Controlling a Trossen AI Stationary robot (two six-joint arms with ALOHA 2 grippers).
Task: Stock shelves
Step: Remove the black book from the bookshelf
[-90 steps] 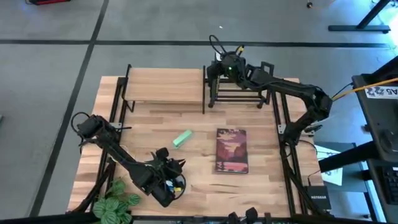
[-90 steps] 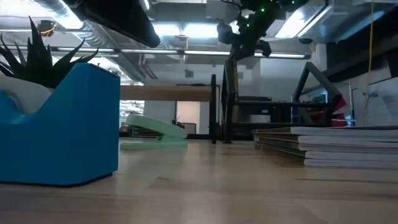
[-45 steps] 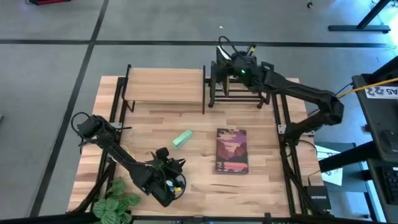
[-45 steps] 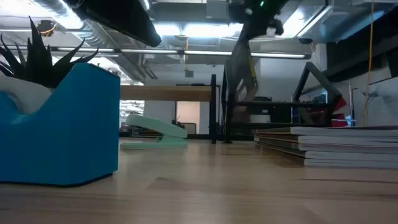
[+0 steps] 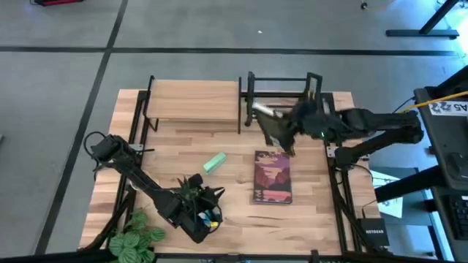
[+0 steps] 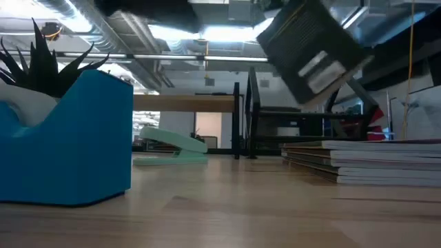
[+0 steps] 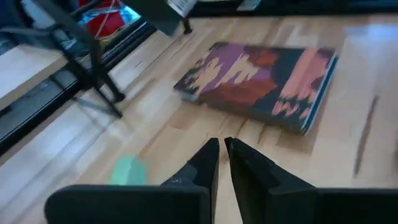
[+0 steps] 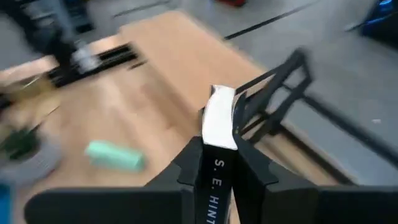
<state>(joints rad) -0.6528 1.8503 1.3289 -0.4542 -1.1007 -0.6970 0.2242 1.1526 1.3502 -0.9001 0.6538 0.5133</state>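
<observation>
— At the upper middle of the high view, what stands there?
— The light wood-topped single-tier shelf (image 5: 194, 101), with the black open-frame metal book rack (image 5: 281, 89) touching its right side.
— And the right gripper (image 5: 280, 128)?
— Just below the rack, its fingers clenched on a dark book with white page edges (image 8: 219, 134), held tilted above the stack of colourful-covered books (image 5: 273, 176).
— The left gripper (image 7: 221, 157)?
— Lower left of centre, fingers nearly pressed together, grasping nothing, near the mint-green stapler (image 5: 213, 162).
</observation>
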